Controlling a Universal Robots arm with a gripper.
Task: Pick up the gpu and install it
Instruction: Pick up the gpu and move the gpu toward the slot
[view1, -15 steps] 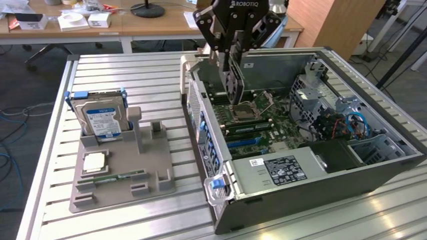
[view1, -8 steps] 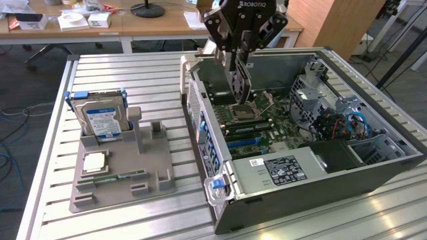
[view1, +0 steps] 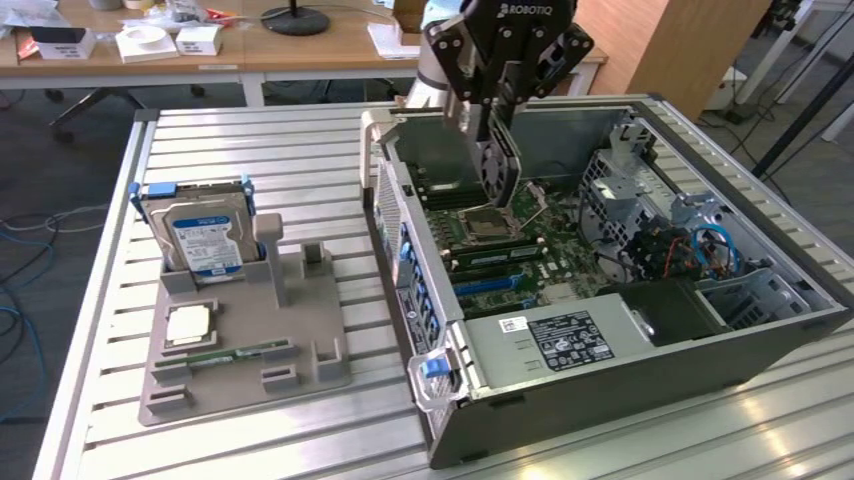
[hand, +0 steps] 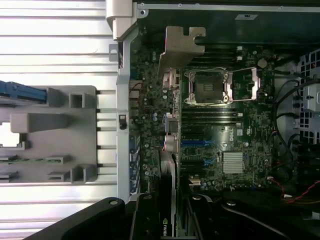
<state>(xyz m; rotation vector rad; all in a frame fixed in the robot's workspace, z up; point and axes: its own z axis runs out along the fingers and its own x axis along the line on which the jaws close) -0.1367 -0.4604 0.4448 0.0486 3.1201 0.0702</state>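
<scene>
Black claw (view1: 491, 125) pinching the gpu (view1: 498, 165) on edge, hanging above the motherboard (view1: 534, 255) inside the open case (view1: 694, 350), not seated yet.

Open case (view1: 667, 385): motherboard (view1: 514, 250) reachable from above, beneath the gpu (view1: 495, 158); power supply (view1: 561, 338) and cables (view1: 694, 250) crowd the exterior view's right

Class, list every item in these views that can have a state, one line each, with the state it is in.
case: on its side, open
gripper: shut on the gpu
gpu: held on edge over the case, not seated
socket: open, empty
hard drive: upright in the holder
CPU: flat on the holder
</scene>
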